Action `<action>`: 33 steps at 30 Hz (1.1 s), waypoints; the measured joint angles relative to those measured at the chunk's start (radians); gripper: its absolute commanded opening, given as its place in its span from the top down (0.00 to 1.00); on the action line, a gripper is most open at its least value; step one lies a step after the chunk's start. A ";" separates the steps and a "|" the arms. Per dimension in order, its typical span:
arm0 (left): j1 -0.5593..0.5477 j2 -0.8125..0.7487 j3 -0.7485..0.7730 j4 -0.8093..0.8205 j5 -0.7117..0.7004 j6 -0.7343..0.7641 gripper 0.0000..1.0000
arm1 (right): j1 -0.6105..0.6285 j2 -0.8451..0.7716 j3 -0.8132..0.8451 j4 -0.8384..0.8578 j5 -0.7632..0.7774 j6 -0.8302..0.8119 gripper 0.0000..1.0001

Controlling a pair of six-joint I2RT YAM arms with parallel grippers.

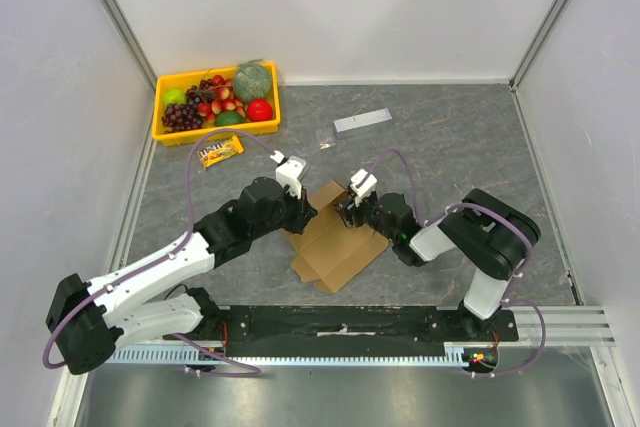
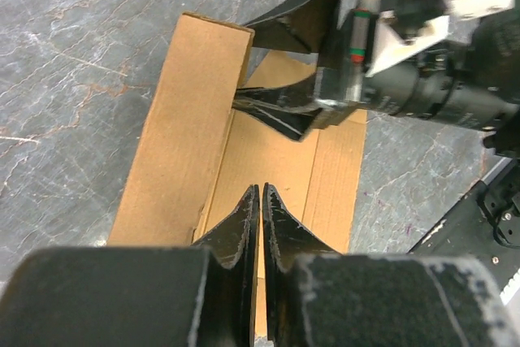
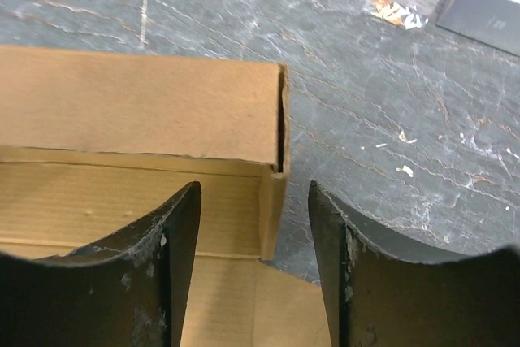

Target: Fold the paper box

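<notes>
paper box (image 1: 335,242): plain brown cardboard, half-folded, one long wall raised | where: mid table (image 1: 450,147), between both arms | left claw (image 2: 260,193): pinched together over box floor | right claw (image 3: 253,191): spread, straddling box corner

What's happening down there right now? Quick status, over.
Left gripper shut, over the paper box. Right gripper open, straddling its raised wall's corner. Fruit tray far off, nothing blocking.

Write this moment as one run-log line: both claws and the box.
paper box: one long wall raised | left claw: shut, over box floor | right claw: open, around box corner
</notes>
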 measured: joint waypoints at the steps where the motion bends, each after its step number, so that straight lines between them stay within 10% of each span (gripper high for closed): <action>1: 0.000 0.001 0.000 -0.004 -0.006 0.000 0.87 | 0.000 -0.016 -0.005 -0.003 -0.010 0.004 0.37; 16: 0.005 -0.011 0.002 -0.035 -0.089 0.000 0.70 | 0.005 -0.671 -0.122 -0.465 0.058 0.262 0.38; 25: 0.005 -0.010 0.028 -0.063 -0.092 0.000 0.66 | 0.005 -0.983 0.019 -1.155 0.299 0.694 0.39; 33: 0.005 -0.010 0.028 -0.063 -0.081 -0.001 0.65 | 0.005 -1.252 -0.151 -1.428 0.288 1.109 0.37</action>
